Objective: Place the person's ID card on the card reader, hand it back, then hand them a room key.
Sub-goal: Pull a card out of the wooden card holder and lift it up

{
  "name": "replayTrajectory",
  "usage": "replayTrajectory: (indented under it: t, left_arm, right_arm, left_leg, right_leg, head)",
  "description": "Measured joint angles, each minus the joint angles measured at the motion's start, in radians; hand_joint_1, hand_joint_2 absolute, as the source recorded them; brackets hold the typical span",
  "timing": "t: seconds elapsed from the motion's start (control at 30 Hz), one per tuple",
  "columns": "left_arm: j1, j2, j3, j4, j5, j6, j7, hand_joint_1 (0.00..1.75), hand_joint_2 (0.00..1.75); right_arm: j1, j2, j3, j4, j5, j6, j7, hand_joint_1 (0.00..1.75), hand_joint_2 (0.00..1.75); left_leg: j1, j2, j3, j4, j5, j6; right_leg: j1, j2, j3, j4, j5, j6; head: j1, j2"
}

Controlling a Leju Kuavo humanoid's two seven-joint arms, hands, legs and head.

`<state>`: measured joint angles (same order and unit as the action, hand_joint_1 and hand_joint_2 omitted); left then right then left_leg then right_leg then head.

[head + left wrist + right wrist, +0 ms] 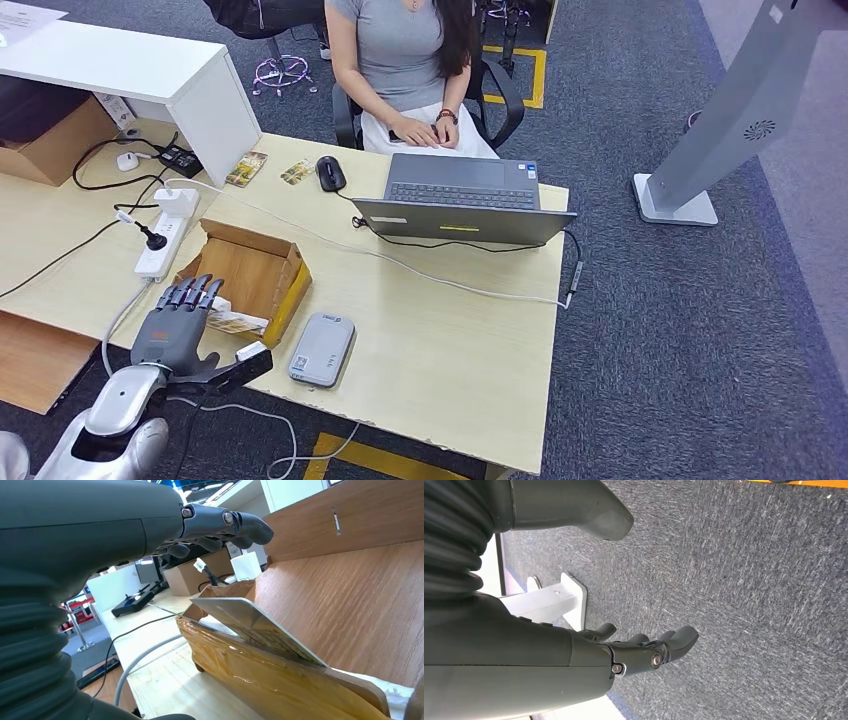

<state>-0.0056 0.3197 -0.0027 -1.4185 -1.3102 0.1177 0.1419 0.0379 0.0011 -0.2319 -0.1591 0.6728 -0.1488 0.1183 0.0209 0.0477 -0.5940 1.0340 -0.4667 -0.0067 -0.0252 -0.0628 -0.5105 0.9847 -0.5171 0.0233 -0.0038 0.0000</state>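
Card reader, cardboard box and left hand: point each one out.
card reader (pixel 321 349), head view, middle of its grey top face.
cardboard box (pixel 248 272), head view, its brown inner floor.
left hand (pixel 177 325), head view, back of the hand, by the box.

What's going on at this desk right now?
The robot's left hand hovers, fingers apart and holding nothing, over cards at the edge of an open cardboard box, beside the grey card reader. Its right hand hangs over the carpet. A person sits across the desk behind a laptop.
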Motion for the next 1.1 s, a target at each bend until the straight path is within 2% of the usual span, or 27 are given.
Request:
replayTrajectory:
  t: [0.5,1.1]
  left_arm:
    - [-0.049,-0.03,-0.009,0.001,-0.006,0.004,0.0,0.0,1.75]
    - [-0.057,-0.042,-0.016,0.001,-0.006,0.002,0.0,0.0,1.75]
  right_arm:
    - [-0.001,-0.001,0.0,0.0,0.014,-0.002,0.0,0.0,1.75]
    - [-0.001,-0.002,0.0,-0.001,0.016,-0.002,0.0,0.0,1.75]
  left_leg:
    - [0.0,0.0,0.0,0.0,0.0,0.0]
    - [0.0,0.0,0.0,0.0,0.0,0.0]
  right_leg:
    - [0.0,0.0,0.0,0.0,0.0,0.0]
    - [0.0,0.0,0.0,0.0,0.0,0.0]
  head:
    - [0.0,0.0]
    - [0.0,0.0]
